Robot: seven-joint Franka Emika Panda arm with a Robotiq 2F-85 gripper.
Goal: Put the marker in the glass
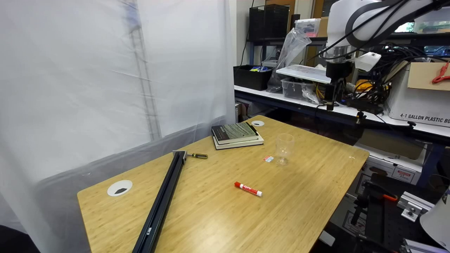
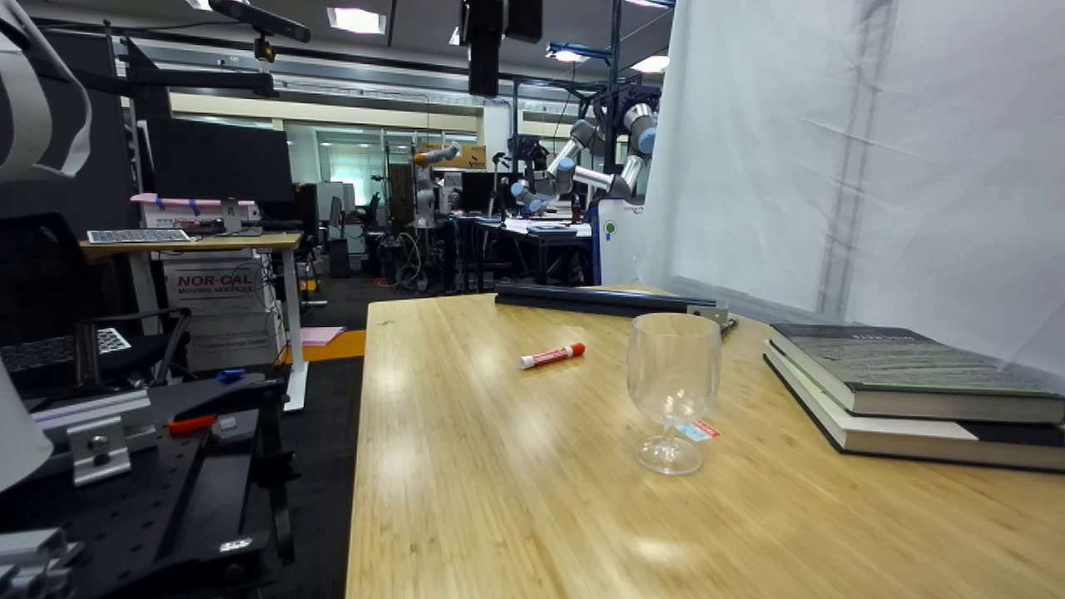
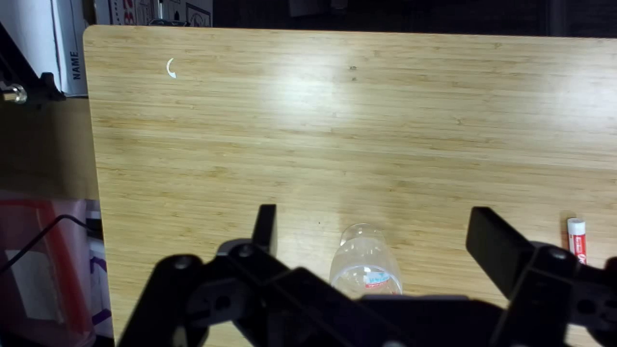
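Observation:
The red marker (image 1: 248,189) with a white section lies flat on the wooden table, also visible in an exterior view (image 2: 552,357). In the wrist view the marker (image 3: 577,243) is at the right edge, partly hidden by the gripper's finger. The clear stemmed glass (image 1: 284,146) stands upright and empty, also visible in an exterior view (image 2: 672,374). In the wrist view the glass (image 3: 364,253) shows between the fingers, partly hidden by the gripper body. My gripper (image 3: 373,217) is open and empty. The gripper (image 1: 332,102) hangs high above the table, apart from both things.
A long black bar (image 1: 161,203) lies along the table, with a screwdriver (image 1: 199,155) at its end. Two stacked books (image 1: 236,135) lie near the curtain. A small red-and-blue sticker (image 1: 268,159) is beside the glass. The table (image 1: 316,168) has open edges.

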